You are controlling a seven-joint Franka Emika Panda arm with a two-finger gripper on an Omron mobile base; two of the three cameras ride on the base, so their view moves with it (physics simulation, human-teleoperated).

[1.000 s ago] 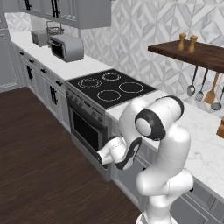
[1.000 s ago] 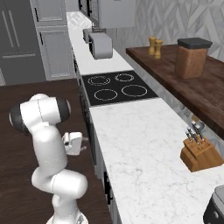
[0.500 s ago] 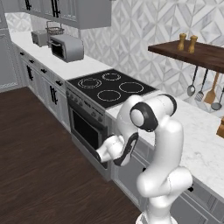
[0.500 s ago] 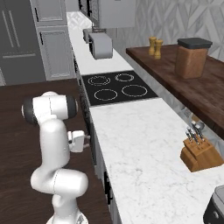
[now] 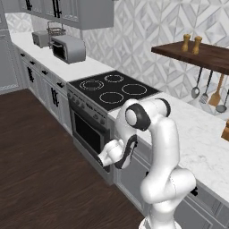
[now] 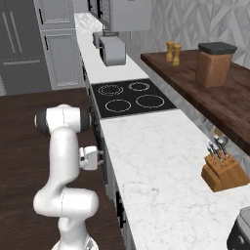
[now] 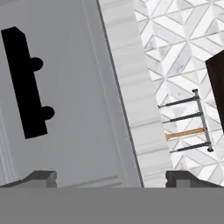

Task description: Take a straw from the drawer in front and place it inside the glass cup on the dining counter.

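My gripper (image 7: 109, 177): jaws spread wide, nothing between them; the two dark finger tips (image 7: 41, 177) stand far apart at the bottom of the hand view, close before a grey panel. In the left base view the hand (image 5: 117, 152) hangs low in front of the cabinets, just beside the oven's right edge, under the lip of the marble worktop (image 5: 197, 138).

Drawer (image 7: 61, 87): flat grey front panel, closed, seen close up from the hand. Its black bar handle (image 7: 24, 83) is held off the panel by two round posts. In this rolled view the bar's long axis runs nearly top to bottom, leaning slightly to the left at its upper end. The worktop's pale edge (image 7: 131, 92) borders the panel on the right of the picture, running in much the same direction.

Straw: I cannot see it.

Stove (image 5: 112, 89): black, four rings, set in the worktop to the left of my arm; oven door (image 5: 89, 134) below it.

Toaster oven (image 5: 67, 48): grey, on the counter far left, a smaller toaster (image 5: 41, 38) behind it.

Dark wooden shelf (image 6: 205, 93): carries two shakers (image 6: 173, 51) and a brown canister (image 6: 213, 64) with a dark lid.

Knife block (image 6: 223, 171): wooden, on the marble at the right.

Utensils (image 5: 208, 89): hanging below the shelf against the patterned wall.
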